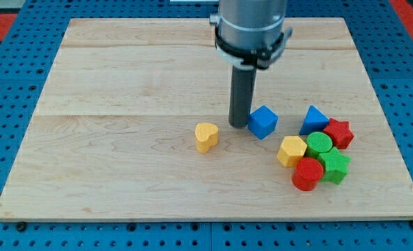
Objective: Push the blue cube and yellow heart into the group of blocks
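On the wooden board (pixel 122 84), my tip (pixel 239 125), a bare rod with no jaws, touches the blue cube's (pixel 263 122) left side, the yellow heart (pixel 206 137) lying left, apart from the block group (pixel 317 148) at right.
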